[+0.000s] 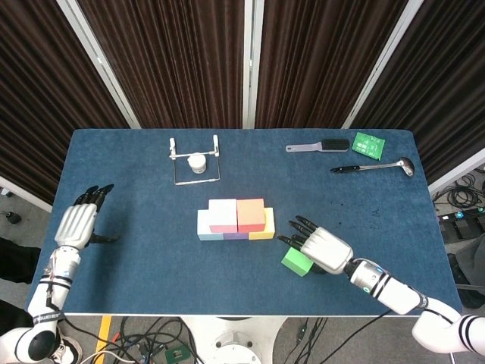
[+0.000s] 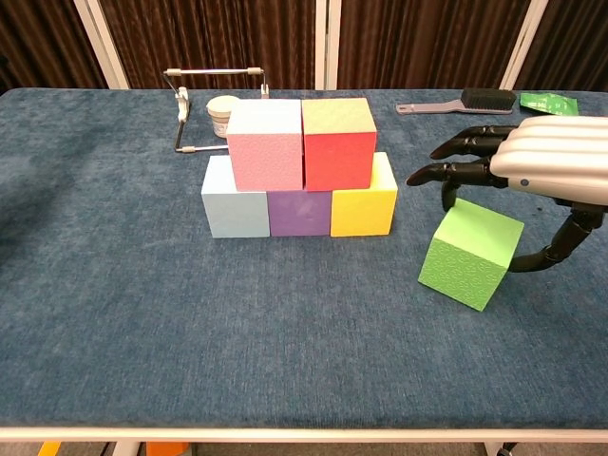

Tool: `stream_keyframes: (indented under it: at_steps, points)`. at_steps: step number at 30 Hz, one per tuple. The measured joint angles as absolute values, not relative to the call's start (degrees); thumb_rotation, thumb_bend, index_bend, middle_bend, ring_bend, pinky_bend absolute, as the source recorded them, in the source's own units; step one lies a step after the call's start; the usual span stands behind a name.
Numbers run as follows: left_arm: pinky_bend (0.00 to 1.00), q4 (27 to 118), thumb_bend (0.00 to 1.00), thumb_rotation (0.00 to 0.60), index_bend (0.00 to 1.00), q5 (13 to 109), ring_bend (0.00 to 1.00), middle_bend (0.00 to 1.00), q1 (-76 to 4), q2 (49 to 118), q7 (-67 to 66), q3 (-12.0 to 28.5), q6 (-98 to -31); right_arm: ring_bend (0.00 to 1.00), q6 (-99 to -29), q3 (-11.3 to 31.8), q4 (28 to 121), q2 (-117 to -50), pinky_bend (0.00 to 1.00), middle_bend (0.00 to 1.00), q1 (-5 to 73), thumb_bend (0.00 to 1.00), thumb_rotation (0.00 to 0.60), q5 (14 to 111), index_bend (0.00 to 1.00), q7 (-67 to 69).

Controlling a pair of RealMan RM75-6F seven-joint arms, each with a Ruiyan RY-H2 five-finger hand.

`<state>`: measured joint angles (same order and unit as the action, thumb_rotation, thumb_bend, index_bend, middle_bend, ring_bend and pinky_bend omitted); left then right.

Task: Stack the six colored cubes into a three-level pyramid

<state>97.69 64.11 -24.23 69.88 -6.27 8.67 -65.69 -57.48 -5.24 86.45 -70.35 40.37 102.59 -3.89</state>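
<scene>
Five cubes form two levels at mid-table: light blue, purple and yellow below, pink and red on top. The green cube sits on the table to the right of the stack, turned at an angle. My right hand hovers over it with fingers arched past its far-left corner and the thumb beside its right face; no firm grip shows. In the head view this hand covers part of the green cube. My left hand hovers open near the table's left edge.
A wire rack with a small white jar stands behind the stack. At the back right lie a brush, a green packet and a metal ladle. The table's front edge is close behind my right forearm.
</scene>
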Motion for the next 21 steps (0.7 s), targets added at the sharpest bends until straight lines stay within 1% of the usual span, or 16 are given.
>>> stream_keyframes:
  at_steps: [5,11,17,21]
  points:
    - [0.14,97.5,0.03,0.600,0.07,64.5,0.00,0.11,-24.2,69.8,-5.6,8.7,-65.5,0.06,-57.5,-4.6,87.9,-69.5,0.00,0.55,40.0,0.12,0.600,100.9,0.00,-4.1]
    - [0.14,97.1,0.03,0.600,0.07,65.0,0.00,0.11,-24.1,69.8,-4.4,8.8,-65.3,0.08,-57.3,-2.8,89.5,-68.3,0.00,0.61,39.4,0.12,0.600,97.5,0.00,-8.2]
    - [0.14,96.8,0.03,0.600,0.07,65.8,0.00,0.11,-23.7,69.5,-3.1,8.6,-65.3,0.11,-55.2,0.4,92.2,-67.2,0.00,0.64,39.2,0.12,0.600,89.5,0.00,-15.9]
    - [0.14,96.9,0.03,0.600,0.07,66.1,0.00,0.11,-23.5,69.0,-2.0,8.7,-65.2,0.12,-54.5,4.0,96.6,-65.0,0.00,0.66,39.6,0.12,0.600,83.8,0.00,-19.4]
